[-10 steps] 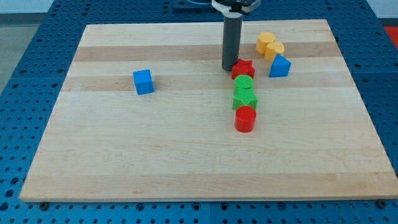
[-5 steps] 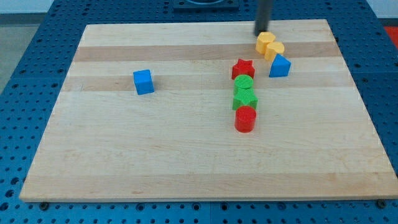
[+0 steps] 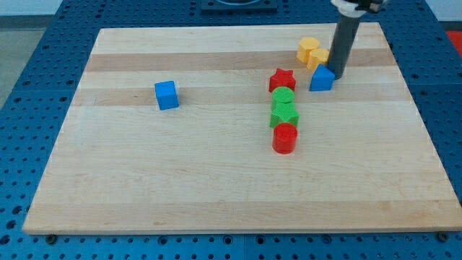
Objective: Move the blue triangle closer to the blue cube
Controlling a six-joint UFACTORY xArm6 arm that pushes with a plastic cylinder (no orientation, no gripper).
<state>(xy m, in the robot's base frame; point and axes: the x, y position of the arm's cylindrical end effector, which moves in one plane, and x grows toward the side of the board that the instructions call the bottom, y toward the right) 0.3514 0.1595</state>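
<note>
camera view | my tip (image 3: 337, 74) touches blue triangle (image 3: 322, 79) right edge | blue cube (image 3: 166, 94) far left

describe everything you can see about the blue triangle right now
The blue triangle is a small solid block in plain, matte blue, looking like plastic, wedge-shaped with its peak up. It rests flat on the wooden board in the view's upper right. My tip sits right against its right side. The yellow blocks lie just above it, very close; contact cannot be told. The red star is to its left, with a gap between.
</note>
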